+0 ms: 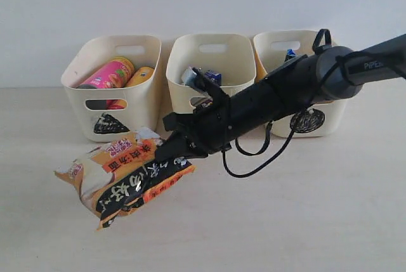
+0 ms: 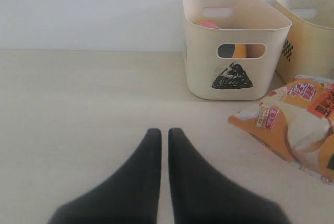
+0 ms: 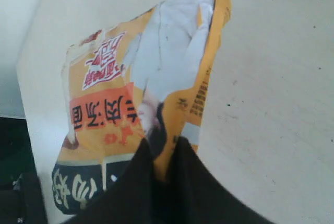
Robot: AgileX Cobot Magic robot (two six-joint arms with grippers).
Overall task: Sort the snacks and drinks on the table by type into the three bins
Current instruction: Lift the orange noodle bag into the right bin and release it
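**Fig.** Right gripper (image 1: 172, 150) was clamped on one edge of the orange-and-black noodle packet (image 1: 124, 177), which sat in front of the triangle bin (image 1: 76, 94). Whether the packet cleared the table (image 1: 304, 221) was unclear. The right arm hid the middle bin's (image 1: 177, 97) mark. Left gripper (image 2: 164, 134), jaws together and empty, was outside the exterior view.

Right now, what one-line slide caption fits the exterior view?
Right gripper shut on the orange-and-black noodle packet, in front of three partly filled cream bins.
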